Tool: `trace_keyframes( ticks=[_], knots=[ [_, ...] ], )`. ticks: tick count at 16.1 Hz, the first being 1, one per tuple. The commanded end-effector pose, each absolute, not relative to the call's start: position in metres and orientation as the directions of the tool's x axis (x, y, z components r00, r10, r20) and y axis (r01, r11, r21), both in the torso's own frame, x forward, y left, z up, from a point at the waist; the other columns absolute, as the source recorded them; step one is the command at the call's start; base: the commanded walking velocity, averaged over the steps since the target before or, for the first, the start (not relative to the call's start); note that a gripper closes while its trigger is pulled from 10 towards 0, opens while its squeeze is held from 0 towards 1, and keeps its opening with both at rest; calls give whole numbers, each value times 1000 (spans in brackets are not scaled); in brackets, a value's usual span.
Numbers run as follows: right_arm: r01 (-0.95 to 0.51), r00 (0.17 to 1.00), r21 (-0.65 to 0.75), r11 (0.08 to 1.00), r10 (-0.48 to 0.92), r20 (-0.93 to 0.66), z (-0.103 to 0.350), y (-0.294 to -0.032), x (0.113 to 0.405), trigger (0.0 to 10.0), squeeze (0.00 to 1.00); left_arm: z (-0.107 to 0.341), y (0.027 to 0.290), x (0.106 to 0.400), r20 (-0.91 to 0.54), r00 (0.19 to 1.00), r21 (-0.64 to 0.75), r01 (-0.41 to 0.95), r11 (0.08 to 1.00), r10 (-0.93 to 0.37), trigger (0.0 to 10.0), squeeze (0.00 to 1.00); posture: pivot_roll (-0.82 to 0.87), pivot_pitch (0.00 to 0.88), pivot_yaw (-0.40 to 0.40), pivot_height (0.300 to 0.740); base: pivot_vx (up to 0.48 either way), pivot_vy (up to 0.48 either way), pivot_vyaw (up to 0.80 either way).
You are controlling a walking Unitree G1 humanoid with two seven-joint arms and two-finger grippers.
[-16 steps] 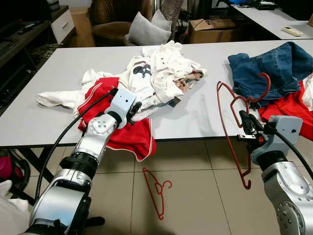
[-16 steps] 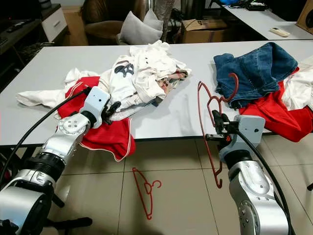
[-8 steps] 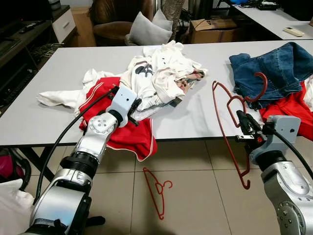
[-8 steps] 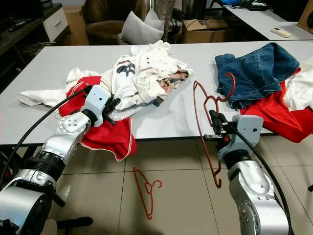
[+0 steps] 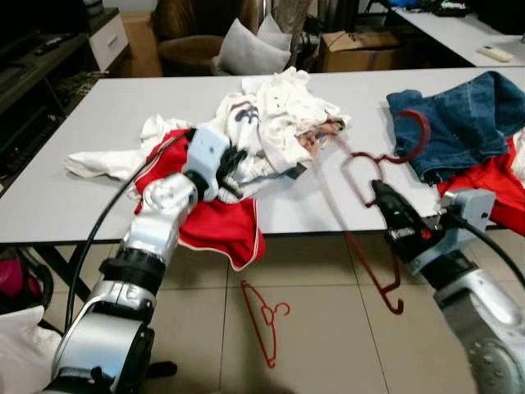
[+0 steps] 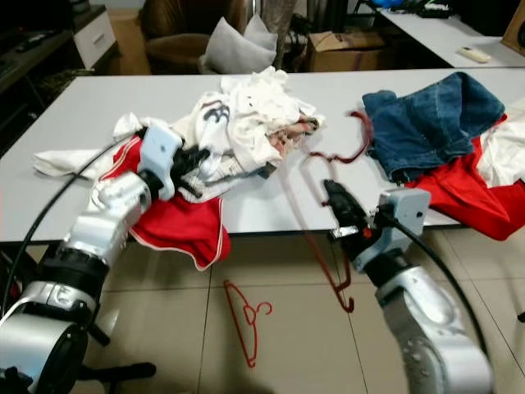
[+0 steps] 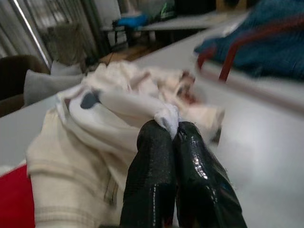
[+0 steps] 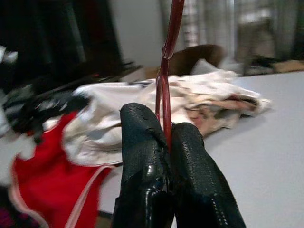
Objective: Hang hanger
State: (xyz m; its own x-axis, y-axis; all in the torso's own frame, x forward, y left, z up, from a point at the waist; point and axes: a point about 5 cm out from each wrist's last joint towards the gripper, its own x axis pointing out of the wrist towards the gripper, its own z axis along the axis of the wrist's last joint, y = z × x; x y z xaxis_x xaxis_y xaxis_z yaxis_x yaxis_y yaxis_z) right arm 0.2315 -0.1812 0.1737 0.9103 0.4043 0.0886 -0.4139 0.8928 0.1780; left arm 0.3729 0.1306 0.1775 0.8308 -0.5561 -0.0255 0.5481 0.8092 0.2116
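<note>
right tool (image 5: 385,199) clamps red hanger (image 5: 361,164); left tool (image 7: 172,130) pinches white shirt (image 5: 271,115).

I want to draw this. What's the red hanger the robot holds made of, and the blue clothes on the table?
The red hanger in the right tool looks like thin wire with a smooth red coating, maybe plastic. The blue clothes look like denim: thick, faded, with a stitched hem.

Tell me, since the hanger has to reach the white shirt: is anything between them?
Nothing visible. The right gripper holds the red hanger over bare table, beside the white shirt that the left gripper pinches. The jeans lie off to the hanger's other side.
</note>
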Motion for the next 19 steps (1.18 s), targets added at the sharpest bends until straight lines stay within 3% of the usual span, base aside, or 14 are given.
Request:
trace_keyframes(
  ticks=[1, 4, 8, 12, 19],
  knots=[
    [-452, 892, 186, 872, 441, 96, 175, -180, 228, 10000, 0, 197, 130, 376, 26, 823, 201, 552, 810, -567, 0, 0, -168, 0, 55, 740, 0, 0, 0],
    [-572, 820, 206, 794, 554, 143, 183, -179, 222, 10000, 0, 258, 123, 379, 187, 772, 159, 586, 794, -607, 0, 0, -159, 0, 60, 740, 0, 0, 0],
    [-627, 779, 221, 747, 599, 185, 188, -178, 217, 10000, 0, 280, 114, 364, 154, 702, 265, 649, 714, -695, 0, 0, -151, 0, 65, 740, 0, 0, 0],
    [-655, 755, 201, 728, 627, 190, 193, -180, 212, 10000, 0, 266, 123, 366, 53, 762, 404, 575, 712, -645, 0, 0, -147, 0, 57, 740, 0, 0, 0],
    [-661, 750, 123, 740, 656, 85, 190, -188, 201, 10000, 0, 250, 133, 374, -2, 829, 483, 491, 725, -559, 0, 0, -156, 0, 60, 740, 0, 0, 0]
  ],
)
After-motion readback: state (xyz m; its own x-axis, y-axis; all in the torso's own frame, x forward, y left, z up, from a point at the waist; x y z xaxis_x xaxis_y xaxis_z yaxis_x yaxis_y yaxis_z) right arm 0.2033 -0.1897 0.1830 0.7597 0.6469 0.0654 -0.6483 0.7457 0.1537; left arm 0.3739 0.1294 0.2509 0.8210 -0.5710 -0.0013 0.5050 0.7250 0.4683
